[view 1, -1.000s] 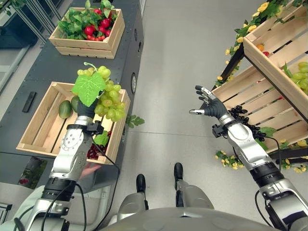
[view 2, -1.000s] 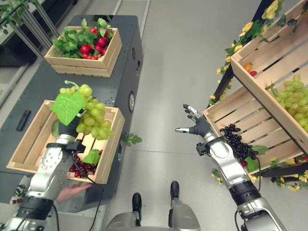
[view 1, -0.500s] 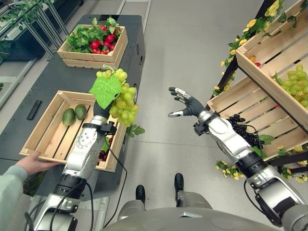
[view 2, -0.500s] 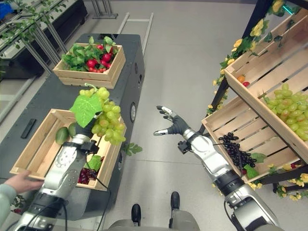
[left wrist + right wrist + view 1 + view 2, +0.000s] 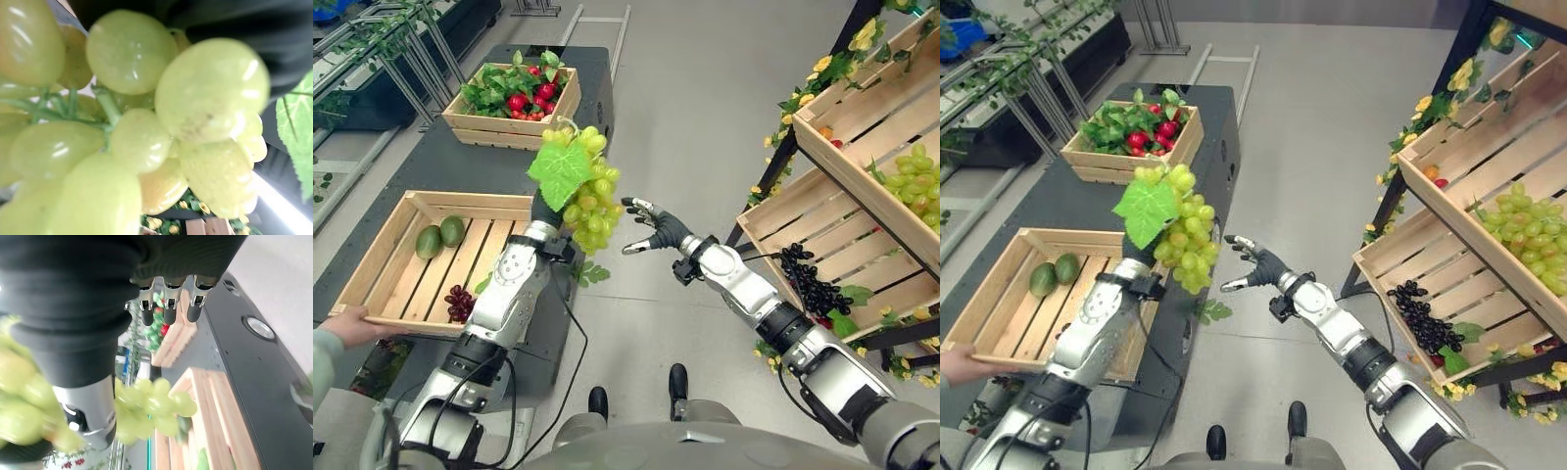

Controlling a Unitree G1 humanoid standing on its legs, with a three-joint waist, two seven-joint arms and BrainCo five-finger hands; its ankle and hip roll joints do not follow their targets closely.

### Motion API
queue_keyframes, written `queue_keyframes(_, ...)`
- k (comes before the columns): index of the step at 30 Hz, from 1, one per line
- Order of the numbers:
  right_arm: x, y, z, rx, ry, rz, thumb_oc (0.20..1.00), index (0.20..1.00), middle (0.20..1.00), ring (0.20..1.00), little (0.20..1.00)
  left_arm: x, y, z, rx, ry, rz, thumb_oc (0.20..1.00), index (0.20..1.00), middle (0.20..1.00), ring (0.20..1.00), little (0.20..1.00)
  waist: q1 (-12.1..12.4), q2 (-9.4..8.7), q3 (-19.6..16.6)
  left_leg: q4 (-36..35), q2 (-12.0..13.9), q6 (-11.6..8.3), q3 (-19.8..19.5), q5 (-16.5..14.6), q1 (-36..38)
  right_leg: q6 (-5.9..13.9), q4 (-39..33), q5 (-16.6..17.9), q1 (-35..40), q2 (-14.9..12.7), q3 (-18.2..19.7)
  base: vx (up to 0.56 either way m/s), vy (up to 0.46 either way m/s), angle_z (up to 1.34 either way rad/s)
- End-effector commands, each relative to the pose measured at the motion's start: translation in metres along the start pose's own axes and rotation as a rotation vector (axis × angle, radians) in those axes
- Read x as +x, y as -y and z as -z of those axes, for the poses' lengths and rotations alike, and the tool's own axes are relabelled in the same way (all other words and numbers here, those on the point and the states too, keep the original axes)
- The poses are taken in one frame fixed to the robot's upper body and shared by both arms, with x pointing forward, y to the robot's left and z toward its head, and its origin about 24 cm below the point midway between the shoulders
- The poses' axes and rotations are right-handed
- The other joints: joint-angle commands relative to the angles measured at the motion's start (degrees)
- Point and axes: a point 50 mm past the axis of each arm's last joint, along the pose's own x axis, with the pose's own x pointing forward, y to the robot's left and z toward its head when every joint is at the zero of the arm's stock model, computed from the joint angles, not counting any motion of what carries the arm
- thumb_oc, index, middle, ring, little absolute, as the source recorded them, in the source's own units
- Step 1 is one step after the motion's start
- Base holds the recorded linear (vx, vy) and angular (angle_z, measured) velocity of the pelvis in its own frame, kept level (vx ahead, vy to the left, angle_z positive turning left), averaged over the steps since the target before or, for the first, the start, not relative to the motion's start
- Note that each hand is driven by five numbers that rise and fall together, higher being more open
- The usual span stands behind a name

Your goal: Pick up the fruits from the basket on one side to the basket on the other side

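A: Left eye view, item one: grapes (image 5: 588, 191), green bunch with one leaf (image 5: 560, 168). Long axis near upright; stem end and leaf up, loose end hanging down.

B: Location?

A: In the air, beside the far right corner of the crate (image 5: 382, 264) on the dark table (image 5: 470, 162). The bunch sits on top of the left hand (image 5: 546, 207) and spills over its inner side, toward the right hand (image 5: 649, 223).

B: Left hand's state?

A: Hidden under fruit and leaf; I cannot tell how the fingers lie. The left wrist view has grapes pressed up close.

B: Right hand?

A: Fingers spread and straight, holding nothing, just beside the bunch, not touching.

B: Crate contents?

A: Two green fruits (image 5: 440, 235) at the far end, dark grapes (image 5: 459, 301) near the front.

B: Other entries?

A: Far crate (image 5: 504, 125) with red fruit and leaves; shelf crates (image 5: 822, 211) to the right with green grapes (image 5: 913, 181) and black grapes (image 5: 811, 279). A person's hand (image 5: 350, 325) grips the near crate's front edge.
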Motion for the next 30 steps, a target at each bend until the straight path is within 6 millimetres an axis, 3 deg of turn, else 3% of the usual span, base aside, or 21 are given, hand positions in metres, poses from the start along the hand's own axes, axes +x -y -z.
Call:
queue_keyframes(1,0.022,-0.003,-0.03,-0.028,0.101,-0.015,1.0,1.0,1.0,1.0,1.0,0.029,0.02,-0.034,0.045,0.168,0.098,0.2,0.2,0.2,0.2,0.2,0.45,-2.17,-2.96,-0.01,-3.06,2.13,-2.6,-3.47,-0.93,6.43,0.26,-5.74,4.2,-2.26,-1.1,0.0,0.0,0.0)
queue_keyframes(13,0.028,-0.012,-0.038,-0.012,0.122,-0.046,1.0,1.0,1.0,1.0,1.0,0.029,0.032,-0.026,0.012,0.147,0.127,0.2,0.2,0.2,0.2,0.2,0.55,-2.22,-3.01,-0.01,-3.17,2.21,-2.71,-3.44,-0.84,6.5,0.26,-5.52,4.28,-2.38,-1.25,0.0,0.0,0.0)
queue_keyframes(21,0.02,0.004,-0.051,0.001,0.195,0.004,1.0,1.0,1.0,1.0,1.0,0.012,0.02,-0.007,-0.003,0.077,0.06,0.2,0.2,0.2,0.2,0.2,0.68,-2.31,-3.07,-0.01,-3.19,2.32,-2.64,-3.57,-0.7,6.49,0.26,-5.59,4.26,-2.32,-1.18,0.0,0.0,0.0)
queue_keyframes(30,0.009,0.017,-0.034,0.024,0.147,0.06,1.0,1.0,1.0,1.0,1.0,-0.008,-0.001,0.007,0.006,0.022,-0.03,0.2,0.2,0.2,0.2,0.2,1.2,-2.32,-3.03,-0.01,-3.13,2.44,-2.65,-3.76,-0.33,6.44,0.26,-5.88,4.74,-2.31,-1.41,0.0,0.0,0.0)
